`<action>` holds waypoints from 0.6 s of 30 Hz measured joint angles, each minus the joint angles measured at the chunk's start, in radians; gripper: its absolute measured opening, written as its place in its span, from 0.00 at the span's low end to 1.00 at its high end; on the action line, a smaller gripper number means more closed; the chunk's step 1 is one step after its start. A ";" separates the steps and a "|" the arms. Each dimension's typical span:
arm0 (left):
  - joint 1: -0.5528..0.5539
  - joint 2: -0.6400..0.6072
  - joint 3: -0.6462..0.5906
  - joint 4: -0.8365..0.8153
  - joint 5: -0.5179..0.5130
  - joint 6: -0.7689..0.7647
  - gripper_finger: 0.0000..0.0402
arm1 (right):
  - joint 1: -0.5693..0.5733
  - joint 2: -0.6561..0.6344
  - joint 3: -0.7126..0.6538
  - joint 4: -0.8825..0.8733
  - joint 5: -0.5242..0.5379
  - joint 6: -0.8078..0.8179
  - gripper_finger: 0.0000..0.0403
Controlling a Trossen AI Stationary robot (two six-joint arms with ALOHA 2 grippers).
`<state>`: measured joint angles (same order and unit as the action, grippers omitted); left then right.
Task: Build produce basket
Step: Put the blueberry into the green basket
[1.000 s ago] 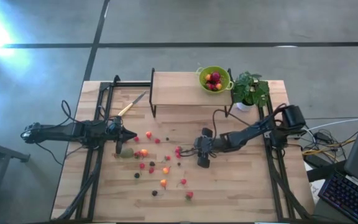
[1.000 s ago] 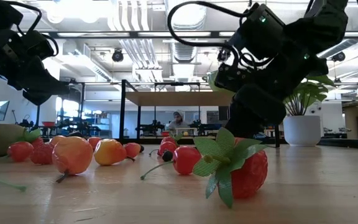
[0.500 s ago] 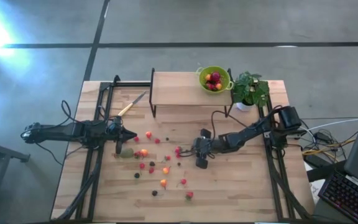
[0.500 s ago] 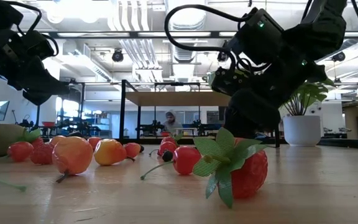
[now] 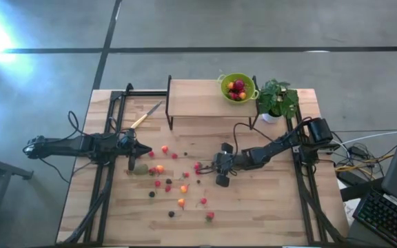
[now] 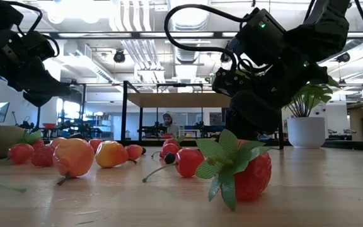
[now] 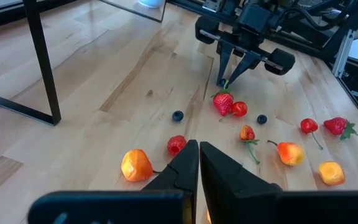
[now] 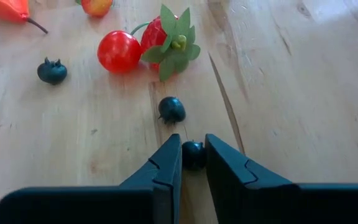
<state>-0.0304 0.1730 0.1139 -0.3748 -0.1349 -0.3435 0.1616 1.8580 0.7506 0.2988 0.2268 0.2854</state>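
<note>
Right pincer [image 8: 193, 163] — narrowed within the last second from half-spread to nearly shut around a dark berry [image 8: 193, 155] on the worktop [image 8: 278, 74], so a pick-up looks begun; second dark berry [image 8: 172, 109] just beyond, then cherry and strawberry. Left pincer [image 7: 199, 163] shut, empty, over the scattered fruit. Farthest — lime-green basket [image 5: 238, 87] on the raised shelf, already holding red and orange fruit.

The lime-green bowl [image 5: 238, 87] sits upright on the raised wooden shelf at the table's far side, just beside a potted plant, with a few red and orange fruits already inside. Most of the fruit [image 5: 181, 187], tiny red, orange and dark berries, lies scattered across the middle of the table, with a brownish-green oval kiwi [image 5: 140, 169] at the left edge of the scatter. One dark berry [image 8: 193, 155] sits between the right gripper's [image 8: 193, 163] fingertips
</note>
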 joint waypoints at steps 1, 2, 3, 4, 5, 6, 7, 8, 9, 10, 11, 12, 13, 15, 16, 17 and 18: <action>0.000 0.000 0.000 0.000 0.000 0.000 0.05 | 0.000 0.000 0.000 0.000 0.000 0.000 0.13; 0.000 0.000 0.000 0.000 0.000 0.000 0.05 | 0.000 0.000 0.000 -0.001 0.000 0.000 0.13; 0.000 0.000 0.000 0.000 0.000 0.000 0.05 | 0.000 0.000 0.000 -0.001 0.000 0.000 0.13; 0.000 0.000 0.000 0.000 0.000 0.000 0.05 | 0.000 0.000 0.000 -0.001 0.000 0.000 0.13; 0.000 0.000 0.000 0.000 0.000 0.000 0.05 | 0.000 0.000 0.000 -0.001 0.000 0.000 0.14; 0.000 0.000 0.000 0.000 0.000 0.000 0.05 | 0.000 -0.001 0.000 -0.002 0.000 0.000 0.14; 0.000 0.000 0.000 0.000 0.000 0.000 0.05 | 0.000 -0.004 -0.001 -0.004 -0.002 0.000 0.14; 0.000 0.000 0.000 0.000 0.000 0.000 0.05 | 0.000 -0.006 -0.001 -0.004 -0.003 -0.001 0.14; 0.000 0.000 0.000 0.000 0.000 0.000 0.05 | 0.000 -0.011 -0.001 -0.007 -0.003 -0.002 0.14; 0.000 0.000 0.000 0.000 0.000 0.000 0.05 | 0.000 -0.019 -0.002 -0.016 -0.004 -0.004 0.14; 0.000 0.000 0.000 0.000 0.000 0.000 0.05 | 0.000 -0.028 -0.004 -0.025 -0.004 -0.006 0.14; 0.000 0.000 0.000 0.000 0.000 0.000 0.05 | 0.000 -0.038 -0.005 -0.032 -0.004 -0.009 0.14; 0.000 0.000 0.000 0.000 0.000 0.000 0.05 | 0.000 -0.050 -0.006 -0.033 -0.004 -0.013 0.14; 0.000 0.000 0.000 0.000 0.000 0.000 0.05 | 0.000 -0.087 -0.006 -0.037 -0.004 -0.024 0.13; 0.000 0.000 0.000 0.000 0.000 0.000 0.05 | -0.001 -0.110 -0.005 -0.042 -0.004 -0.029 0.13; 0.000 0.000 0.000 0.000 0.000 0.000 0.05 | -0.002 -0.130 -0.004 -0.049 -0.003 -0.033 0.12; 0.000 0.000 0.000 0.000 0.000 0.000 0.05 | -0.002 -0.152 -0.004 -0.062 -0.003 -0.039 0.12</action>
<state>-0.0306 0.1730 0.1139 -0.3747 -0.1352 -0.3439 0.1591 1.7062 0.7464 0.2368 0.2237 0.2466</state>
